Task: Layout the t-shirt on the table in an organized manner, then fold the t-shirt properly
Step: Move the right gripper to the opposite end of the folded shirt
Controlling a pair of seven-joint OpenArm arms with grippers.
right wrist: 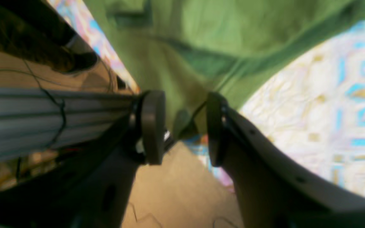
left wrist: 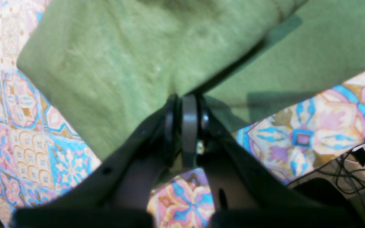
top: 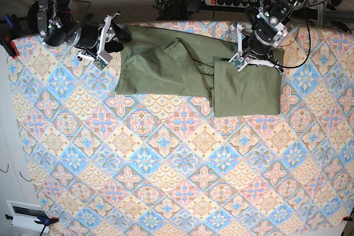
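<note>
Left gripper (left wrist: 188,104) clamped on t-shirt (top: 193,67) edge.

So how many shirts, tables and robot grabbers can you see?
T-shirt: 1, olive green
Table: 1, with a tile-patterned cloth
Grippers: 2, the left gripper and the right gripper
Total: 4

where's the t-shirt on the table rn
In the base view the t-shirt lies across the far edge of the table, stretched between the right gripper on the view's left and the left gripper on its right.
</note>
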